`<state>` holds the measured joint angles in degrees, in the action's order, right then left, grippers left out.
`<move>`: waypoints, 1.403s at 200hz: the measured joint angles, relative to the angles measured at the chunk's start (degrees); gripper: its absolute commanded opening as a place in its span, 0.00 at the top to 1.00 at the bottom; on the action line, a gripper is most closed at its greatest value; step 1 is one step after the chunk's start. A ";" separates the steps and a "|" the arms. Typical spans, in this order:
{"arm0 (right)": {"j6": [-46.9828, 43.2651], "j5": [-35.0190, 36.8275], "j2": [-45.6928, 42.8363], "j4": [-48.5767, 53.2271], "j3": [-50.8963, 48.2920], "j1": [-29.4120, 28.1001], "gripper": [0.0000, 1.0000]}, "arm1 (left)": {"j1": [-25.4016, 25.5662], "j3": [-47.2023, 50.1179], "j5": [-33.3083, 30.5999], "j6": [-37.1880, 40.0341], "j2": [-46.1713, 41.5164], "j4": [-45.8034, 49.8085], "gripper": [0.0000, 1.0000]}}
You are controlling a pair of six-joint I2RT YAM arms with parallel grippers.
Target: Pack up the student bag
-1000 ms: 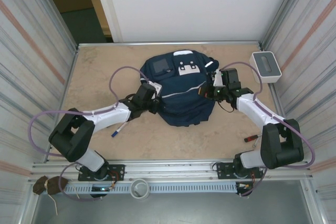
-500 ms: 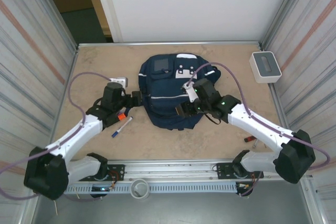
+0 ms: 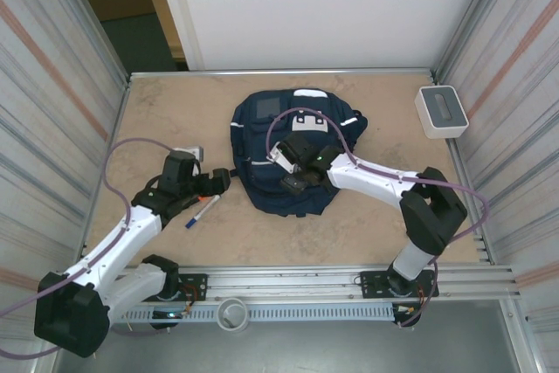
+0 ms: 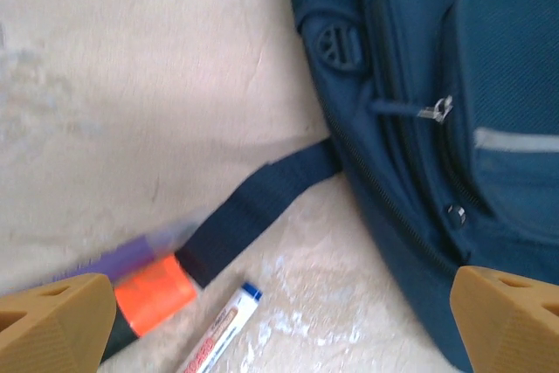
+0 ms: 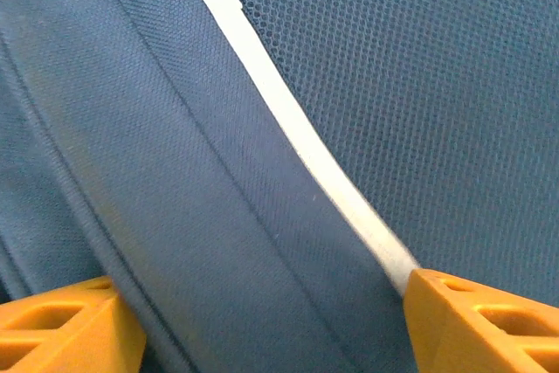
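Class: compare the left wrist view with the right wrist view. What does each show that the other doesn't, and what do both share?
Left wrist, not right: table, white marker, orange object, loose strap, zip pull. Right wrist, not left: fine mesh weave. Both: the student bag in navy fabric, and an open gripper: left gripper, right gripper.

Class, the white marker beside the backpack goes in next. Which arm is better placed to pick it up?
Left. The left gripper, open, hovers by the marker; the right gripper is over the backpack, farther off.
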<state>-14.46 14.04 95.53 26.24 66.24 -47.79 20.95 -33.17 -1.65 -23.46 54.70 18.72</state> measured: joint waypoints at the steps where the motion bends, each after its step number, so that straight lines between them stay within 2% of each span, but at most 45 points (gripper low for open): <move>1: -0.35 0.11 0.17 -0.02 0.13 0.00 0.38 | 0.00 0.07 0.00 -0.04 -0.04 0.07 0.01; 28: -2.05 0.83 1.31 0.04 1.81 -0.61 0.71 | 0.00 1.49 -0.79 -1.46 -1.31 2.51 0.01; 65: 0.20 -3.63 1.22 1.33 5.81 1.07 0.90 | 0.00 2.38 -2.43 -2.32 -1.49 5.09 0.03; 139: 7.65 -16.98 -0.22 2.84 7.91 7.26 0.97 | 1.68 3.87 -2.16 -4.28 6.47 7.32 0.06; 182: 9.53 -20.35 -1.05 2.99 7.91 8.50 0.97 | 1.86 2.21 -0.87 -4.28 14.19 8.26 0.09; 230: 9.77 -21.42 -1.62 2.99 7.91 8.83 0.97 | 2.78 -0.76 -0.04 -3.87 19.67 8.57 0.41; 280: 10.99 -21.46 -3.13 2.93 7.91 9.51 0.98 | 7.19 -5.90 -4.81 -3.30 26.38 12.87 0.69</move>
<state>-3.46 -7.42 92.40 29.17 74.15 -38.28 28.14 -39.07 -6.46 -26.76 81.08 31.59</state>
